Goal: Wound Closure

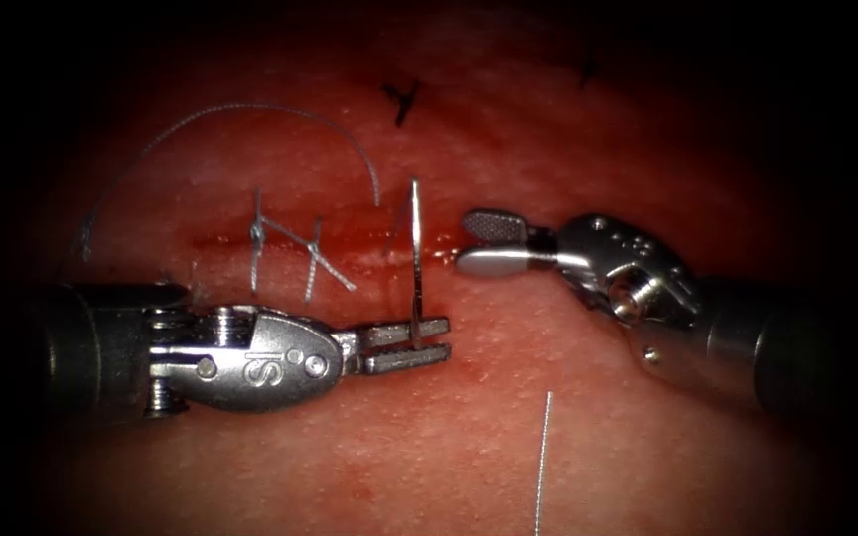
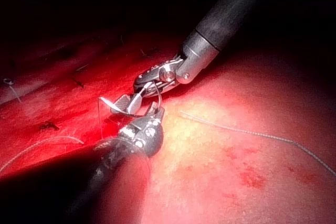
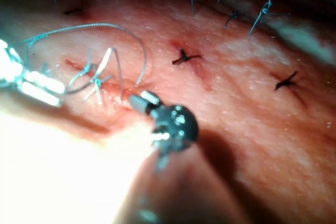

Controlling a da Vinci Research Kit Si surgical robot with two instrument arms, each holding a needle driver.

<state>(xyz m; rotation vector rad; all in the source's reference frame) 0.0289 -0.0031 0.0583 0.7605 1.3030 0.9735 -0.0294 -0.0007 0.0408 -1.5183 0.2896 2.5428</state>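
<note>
Needle held upright at the cut

Nearest, the left gripper (image 1: 419,345), stamped "IS", pinches the curved steel needle (image 1: 415,258) near its lower end; the needle rises over the cut (image 1: 350,243), beside knotted stitches (image 1: 285,248). The right gripper (image 1: 484,243) is spread, holding nothing.

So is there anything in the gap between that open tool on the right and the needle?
Nothing visible. The right tool has its jaws open and empty, just right of the needle, with only the tissue beneath. The left tool grips the needle's lower end.
</note>
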